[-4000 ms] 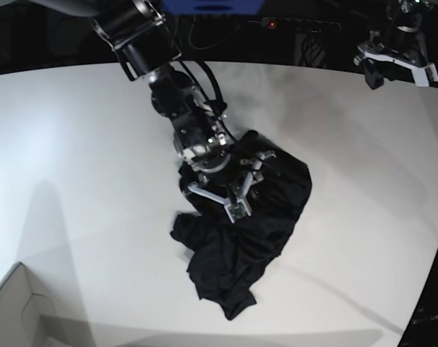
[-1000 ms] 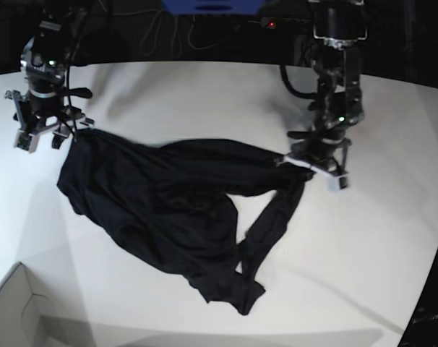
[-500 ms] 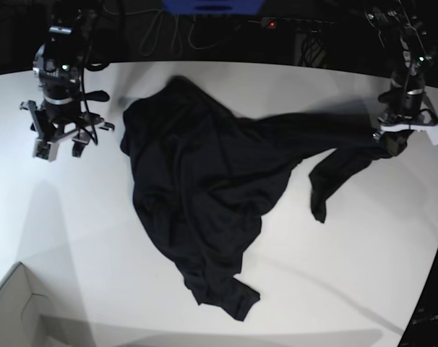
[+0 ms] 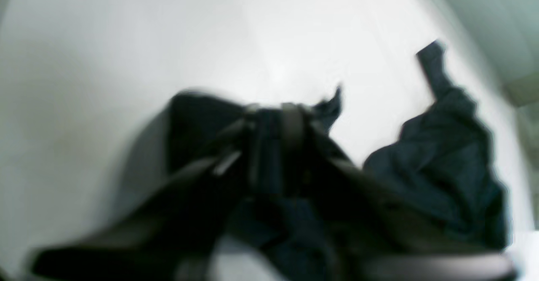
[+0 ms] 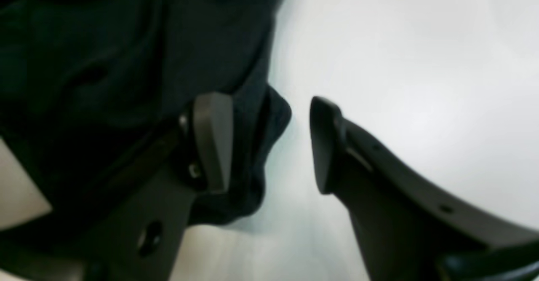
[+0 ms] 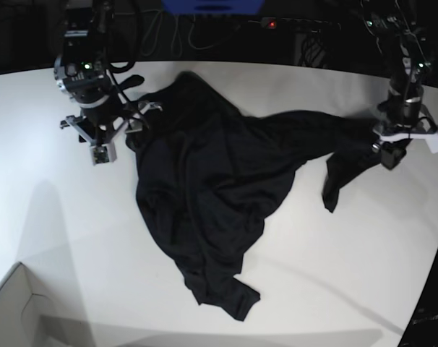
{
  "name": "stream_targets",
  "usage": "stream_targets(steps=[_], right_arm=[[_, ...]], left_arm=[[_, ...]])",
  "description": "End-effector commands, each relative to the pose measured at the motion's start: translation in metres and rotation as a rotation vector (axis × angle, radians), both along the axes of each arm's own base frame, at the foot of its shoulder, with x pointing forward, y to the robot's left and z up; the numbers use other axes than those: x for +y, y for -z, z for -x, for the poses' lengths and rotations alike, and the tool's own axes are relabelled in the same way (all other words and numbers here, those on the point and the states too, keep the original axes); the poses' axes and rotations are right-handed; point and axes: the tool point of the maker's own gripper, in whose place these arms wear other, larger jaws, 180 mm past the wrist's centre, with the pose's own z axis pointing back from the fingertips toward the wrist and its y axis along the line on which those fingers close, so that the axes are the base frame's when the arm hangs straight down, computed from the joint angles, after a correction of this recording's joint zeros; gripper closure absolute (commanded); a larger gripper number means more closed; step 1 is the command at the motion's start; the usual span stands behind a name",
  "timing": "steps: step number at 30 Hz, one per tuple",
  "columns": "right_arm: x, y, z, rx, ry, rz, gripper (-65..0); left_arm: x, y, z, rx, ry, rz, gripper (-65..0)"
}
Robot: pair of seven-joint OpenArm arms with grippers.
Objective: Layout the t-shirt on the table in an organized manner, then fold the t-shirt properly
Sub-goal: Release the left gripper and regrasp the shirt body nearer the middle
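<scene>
The black t-shirt (image 6: 204, 188) lies crumpled and spread across the middle of the white table (image 6: 53, 217), its widest mass in the centre, a narrow tail reaching toward the near edge, and one long strip stretched out to the left gripper (image 6: 403, 144) on the base view's right. Compared with half a second ago, the cloth's far-left edge sits about where it was, but the right gripper (image 6: 107, 137) has moved in from well apart to just beside that edge, now at the shirt's upper-left corner. A moment ago the garment already lay spread in nearly the same shape; it has since shifted only slightly.

In the right wrist view the right gripper (image 5: 269, 146) stands wide open with its two dark fingers (image 5: 212, 142) clearly apart; a fold of the shirt (image 5: 126, 62) lies behind and beside one finger, and a small lobe of fabric sits in the gap, but nothing is clamped.

The left wrist view is badly blurred. The left gripper (image 4: 273, 142) shows as a dark shape with shirt fabric (image 4: 450, 167) bunched around and past it. Whether its jaws are closed on the cloth or have let go cannot be told from these views; in the base view the strip of shirt reaches the gripper and a loose end hangs down onto the table beside it.

A corner of a white cardboard box (image 6: 16, 311) sits at the near left.
</scene>
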Motion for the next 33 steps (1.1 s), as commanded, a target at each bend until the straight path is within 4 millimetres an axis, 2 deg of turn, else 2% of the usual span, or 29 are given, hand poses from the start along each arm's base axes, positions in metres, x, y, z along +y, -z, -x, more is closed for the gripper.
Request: stream_targets(steps=[1,3,5,8,14,19,23,31,33], right_arm=[[0.002,-0.004,-0.004,-0.023,-0.011,-0.004,-32.7],[0.001,0.0,-0.01,-0.014,-0.007,-0.005,-35.4],[0.001,0.015,-0.01,0.023,-0.004,-0.01,-37.3],[-0.002,0.027,-0.007,0.056,-0.008,-0.004,-37.4],[0.0,0.027,-0.007,0.058,-0.01,-0.007,-37.4],[-0.001,0.008,-0.01,0.008,-0.015,0.002,-37.6],[0.001,0.003,-0.008,-0.004,-0.019,0.002,-37.6],[0.013,0.041,0.003,0.1,-0.044,-0.025,-37.1],[0.013,0.043,0.002,0.105,-0.044,-0.025,-35.2]], left_arm=[[0.002,-0.015,-0.004,-0.051,0.002,-0.007,-22.0],[0.0,-0.018,-0.007,-0.072,0.007,0.018,-29.9],[-0.005,-0.024,-0.015,-0.1,0.021,0.041,-37.0],[-0.023,-0.028,-0.032,-0.117,0.071,0.041,-42.0],[-0.069,-0.029,-0.069,-0.105,0.198,-0.041,-42.1],[-0.089,0.002,-0.091,-0.031,0.251,-0.044,-42.1],[-0.1,0.016,-0.104,0.0,0.278,-0.025,-42.1],[-0.124,0.034,-0.115,0.043,0.34,-0.003,-42.2],[-0.132,0.034,-0.118,0.044,0.359,-0.003,-42.2]])
